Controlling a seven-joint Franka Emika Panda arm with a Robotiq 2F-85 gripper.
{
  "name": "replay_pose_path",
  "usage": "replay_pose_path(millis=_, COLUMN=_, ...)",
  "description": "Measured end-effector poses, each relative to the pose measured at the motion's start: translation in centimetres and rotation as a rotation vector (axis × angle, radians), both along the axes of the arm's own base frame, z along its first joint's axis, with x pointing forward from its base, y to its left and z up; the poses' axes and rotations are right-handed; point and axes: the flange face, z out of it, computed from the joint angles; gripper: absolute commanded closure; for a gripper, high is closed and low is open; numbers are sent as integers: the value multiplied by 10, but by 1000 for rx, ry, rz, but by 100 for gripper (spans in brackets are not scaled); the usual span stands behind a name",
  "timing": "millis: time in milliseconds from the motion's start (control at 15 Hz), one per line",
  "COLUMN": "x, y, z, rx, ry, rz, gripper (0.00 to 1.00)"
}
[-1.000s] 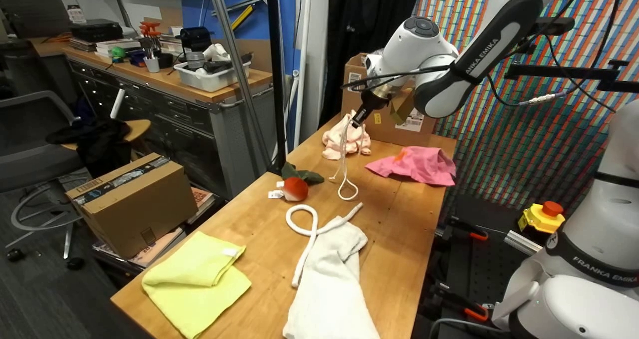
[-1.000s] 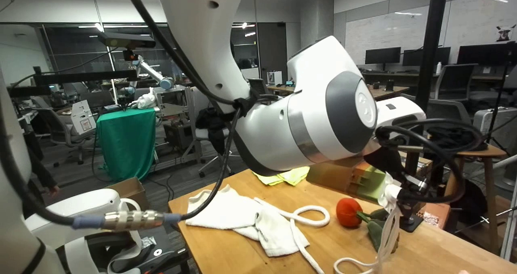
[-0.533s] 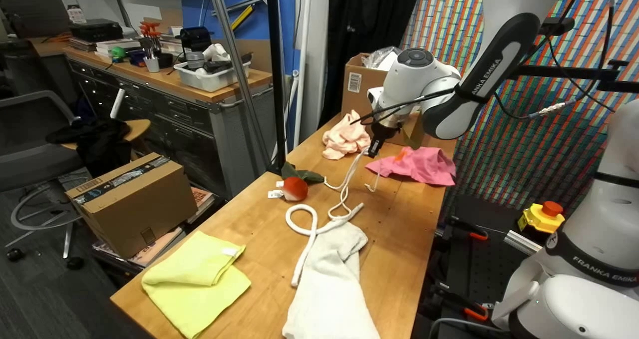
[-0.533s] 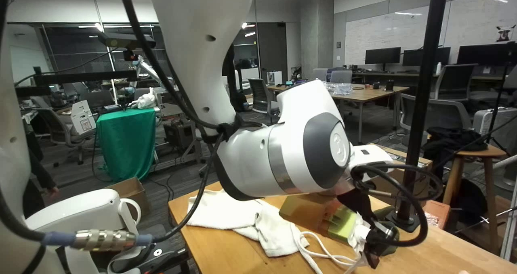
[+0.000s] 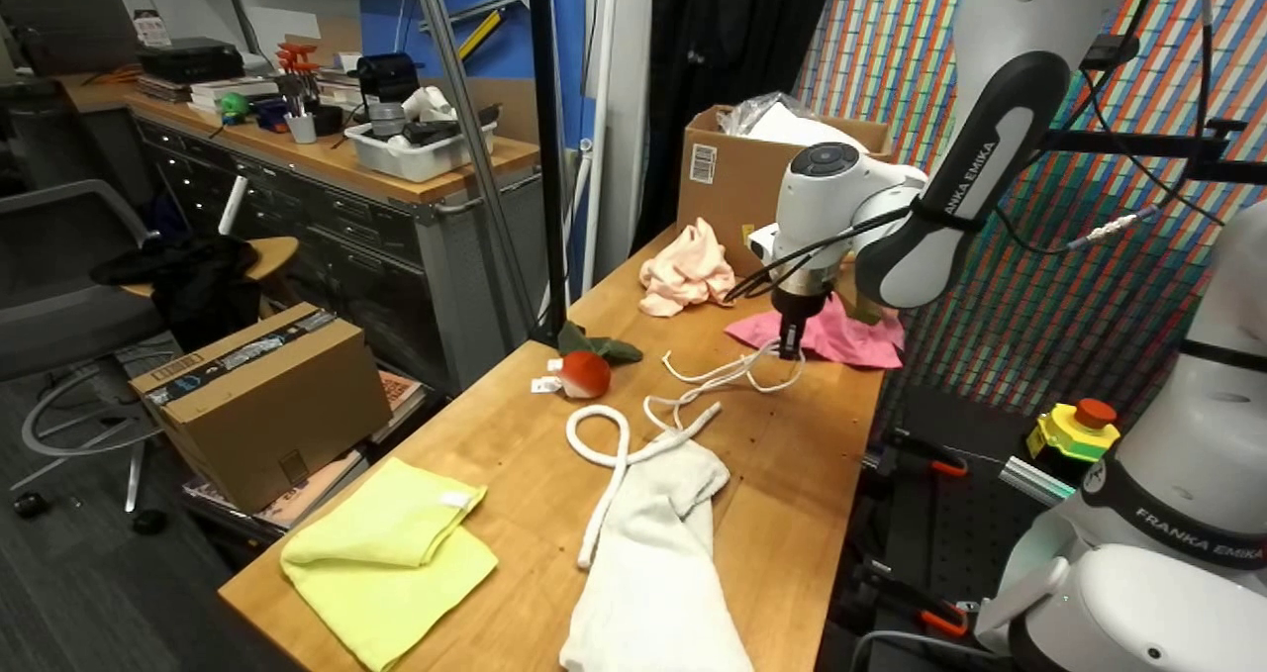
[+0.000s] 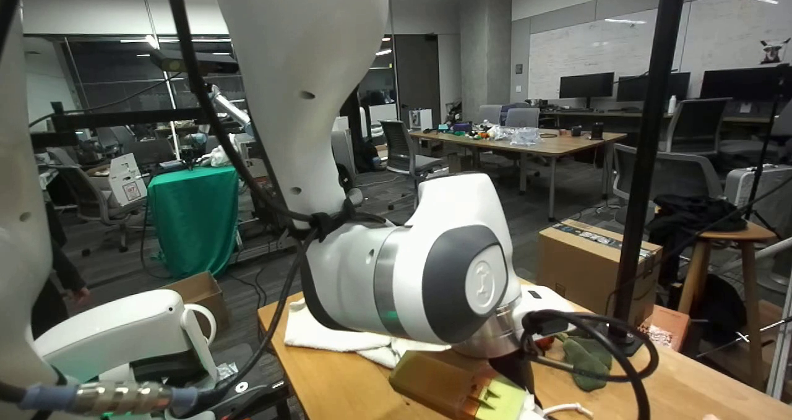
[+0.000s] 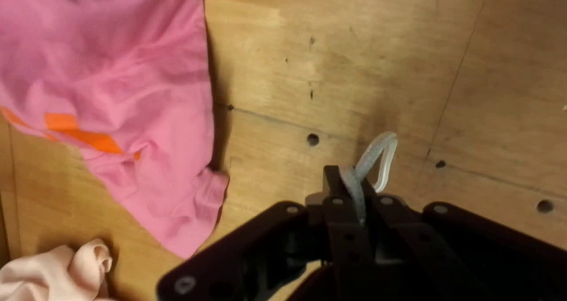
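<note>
While the tool [image 5: 790, 349] grips the thin white cord [image 7: 373, 152] near the pink cloth [image 5: 851, 331], jaws nearly together, the cord's loose strands trail over the desk [image 5: 792, 474] toward the thick white rope [image 5: 601, 519]. Rope lies against the white towel [image 5: 663, 573]; peach cloth [image 5: 688, 271] is bunched by the cardboard box [image 5: 723, 202].

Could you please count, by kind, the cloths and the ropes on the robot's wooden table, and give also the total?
Cloths: 4 (yellow cloth, white cloth, pink cloth, peach cloth)
Ropes: 2 (thick white rope, thin white rope partly in the gripper)
Total: 6
</note>
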Motion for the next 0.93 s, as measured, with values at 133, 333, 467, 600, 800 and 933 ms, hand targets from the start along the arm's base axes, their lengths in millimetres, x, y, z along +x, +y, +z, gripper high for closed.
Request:
replay_pose_path(millis=133, x=-12, y=4, z=-10, rx=22, ry=66, rz=30, gripper=93)
replay_pose_path(millis=333, x=-24, y=9, z=-20, rx=58, ry=155, rz=61, gripper=92)
replay_pose_path(millis=467, x=-30, y=12, z=-24, rx=90, ry=211, rz=76, gripper=93)
replay_pose_path(millis=600, x=-32, y=15, z=-24, rx=122, ry=254, rz=88, gripper=68)
replay_pose_path(millis=800, x=-31, y=18, z=-20, rx=131, ry=278, rz=98, gripper=49)
replay_pose_path(millis=933, x=-29, y=20, z=-16, rx=128, ry=281, rz=102, gripper=34)
